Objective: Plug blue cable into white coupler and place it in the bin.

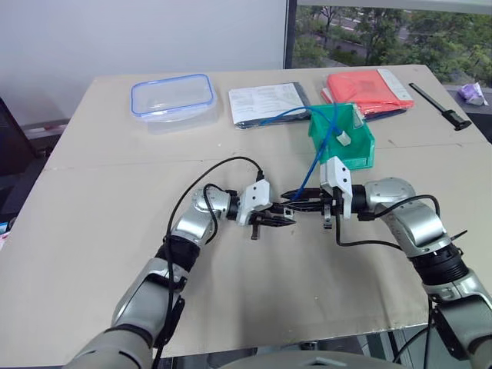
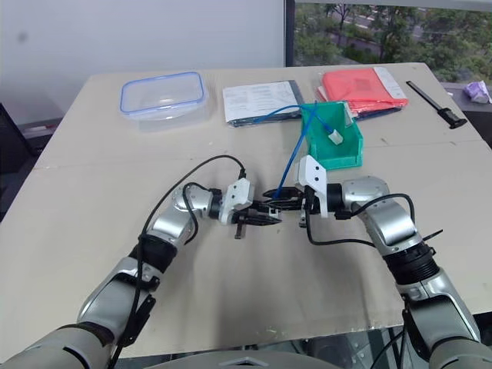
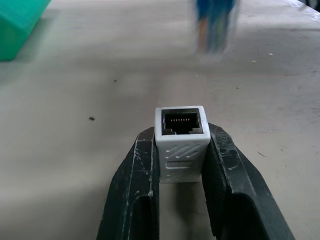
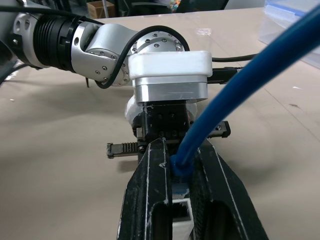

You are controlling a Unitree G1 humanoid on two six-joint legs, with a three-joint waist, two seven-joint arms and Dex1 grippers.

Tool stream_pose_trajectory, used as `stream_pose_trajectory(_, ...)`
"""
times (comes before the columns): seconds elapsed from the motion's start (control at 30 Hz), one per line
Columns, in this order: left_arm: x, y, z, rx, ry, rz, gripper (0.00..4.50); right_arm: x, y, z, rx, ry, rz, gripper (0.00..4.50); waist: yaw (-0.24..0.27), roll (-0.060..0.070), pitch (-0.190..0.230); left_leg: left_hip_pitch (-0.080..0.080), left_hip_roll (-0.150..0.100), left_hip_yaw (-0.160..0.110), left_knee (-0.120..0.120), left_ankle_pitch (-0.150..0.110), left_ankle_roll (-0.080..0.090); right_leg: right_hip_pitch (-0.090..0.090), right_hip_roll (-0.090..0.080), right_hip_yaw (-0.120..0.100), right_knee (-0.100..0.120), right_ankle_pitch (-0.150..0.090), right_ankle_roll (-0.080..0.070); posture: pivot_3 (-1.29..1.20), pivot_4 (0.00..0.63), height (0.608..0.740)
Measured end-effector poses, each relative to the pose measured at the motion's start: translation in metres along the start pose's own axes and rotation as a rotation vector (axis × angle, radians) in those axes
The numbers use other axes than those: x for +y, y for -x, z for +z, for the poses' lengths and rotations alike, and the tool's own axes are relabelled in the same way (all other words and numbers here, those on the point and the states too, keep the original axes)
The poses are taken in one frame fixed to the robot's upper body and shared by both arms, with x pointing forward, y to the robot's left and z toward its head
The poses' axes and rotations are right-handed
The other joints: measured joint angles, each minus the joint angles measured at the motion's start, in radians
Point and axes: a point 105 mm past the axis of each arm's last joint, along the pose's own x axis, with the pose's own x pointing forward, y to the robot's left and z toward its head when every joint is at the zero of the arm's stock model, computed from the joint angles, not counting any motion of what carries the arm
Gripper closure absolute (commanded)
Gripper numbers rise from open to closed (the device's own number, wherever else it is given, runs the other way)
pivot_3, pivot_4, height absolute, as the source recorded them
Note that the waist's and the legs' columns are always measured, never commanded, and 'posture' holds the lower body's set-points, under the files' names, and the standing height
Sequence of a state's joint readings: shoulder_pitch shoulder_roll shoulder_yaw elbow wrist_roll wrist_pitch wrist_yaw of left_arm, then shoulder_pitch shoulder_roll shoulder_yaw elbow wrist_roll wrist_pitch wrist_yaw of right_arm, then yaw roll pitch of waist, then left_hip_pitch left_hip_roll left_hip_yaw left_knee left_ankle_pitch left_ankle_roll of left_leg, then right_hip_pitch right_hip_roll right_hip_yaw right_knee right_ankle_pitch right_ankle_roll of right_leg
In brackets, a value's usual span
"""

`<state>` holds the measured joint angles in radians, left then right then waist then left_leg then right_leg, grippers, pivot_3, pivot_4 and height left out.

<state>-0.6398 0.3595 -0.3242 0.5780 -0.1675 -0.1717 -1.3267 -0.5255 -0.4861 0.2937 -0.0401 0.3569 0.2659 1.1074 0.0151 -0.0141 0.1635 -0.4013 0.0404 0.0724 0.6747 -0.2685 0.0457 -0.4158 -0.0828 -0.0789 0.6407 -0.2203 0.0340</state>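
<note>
My left gripper [image 3: 181,133] is shut on the white coupler [image 3: 181,142], whose dark socket faces up and is empty. My right gripper [image 4: 182,149] is shut on the plug end of the blue cable [image 4: 240,85]. The two grippers meet tip to tip over the middle of the table, left gripper [image 1: 283,217] and right gripper [image 1: 297,200]. The plug [image 3: 215,25] hangs blurred a short way ahead of the socket, apart from it. From the right gripper the cable [image 1: 311,165] rises to the green bin [image 1: 361,154] just behind.
A small white block [image 1: 344,138] lies in the bin, with blue cord trailing back over papers [image 1: 269,102]. A clear box with a blue rim [image 1: 173,96] stands at the back left. A red folder [image 1: 367,91] and a black tool [image 1: 440,105] lie at the back right.
</note>
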Motion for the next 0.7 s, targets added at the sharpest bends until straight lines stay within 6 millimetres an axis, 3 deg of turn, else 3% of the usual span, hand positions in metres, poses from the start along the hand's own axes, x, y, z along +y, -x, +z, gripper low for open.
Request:
stream_pose_trajectory(0.27,0.000,-0.004,0.000,-0.008,-0.021,-0.031,3.95,0.000,-0.006,-0.019,0.062,0.051,0.011,4.50,0.000,0.000,0.000,0.000,0.000,-0.001,0.002,0.000,0.000,0.002,-0.001,-0.001,0.000,0.000,0.000,0.00,0.150,0.740)
stream_pose_trajectory(0.7,0.000,-0.004,-0.001,-0.011,-0.018,-0.033,3.95,0.001,-0.003,-0.021,0.071,0.075,0.025,4.50,-0.001,0.000,0.000,0.001,0.000,-0.002,0.002,0.000,0.000,0.003,-0.001,-0.002,0.001,0.000,0.000,0.00,0.150,0.740)
